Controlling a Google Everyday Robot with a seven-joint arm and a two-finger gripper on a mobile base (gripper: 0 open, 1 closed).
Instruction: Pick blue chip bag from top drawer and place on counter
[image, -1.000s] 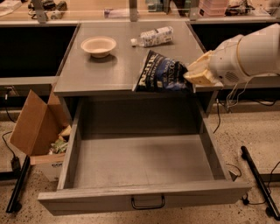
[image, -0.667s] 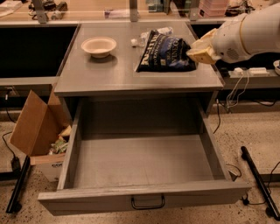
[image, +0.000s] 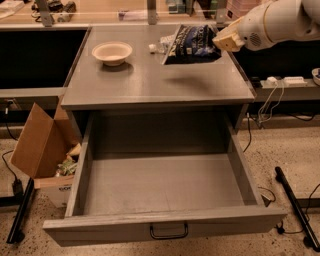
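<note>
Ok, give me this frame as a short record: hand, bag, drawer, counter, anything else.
blue chip bag: held tilted above the counter, shadow beneath
hand: over the counter's right rear, shut on the bag's right edge
top drawer: open, no bag inside
counter: bowl at left rear; bottle lying behind the bag
floor left: open cardboard box

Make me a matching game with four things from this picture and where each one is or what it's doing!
Things:
1. blue chip bag
2. bowl
3. top drawer
4. cardboard box

Places or states:
A. on the floor, left of the drawer
B. pulled wide open
C. resting on the counter, far left part
D. gripped by the tool above the counter's far right part

Pairs: 1-D, 2-C, 3-B, 4-A
</note>
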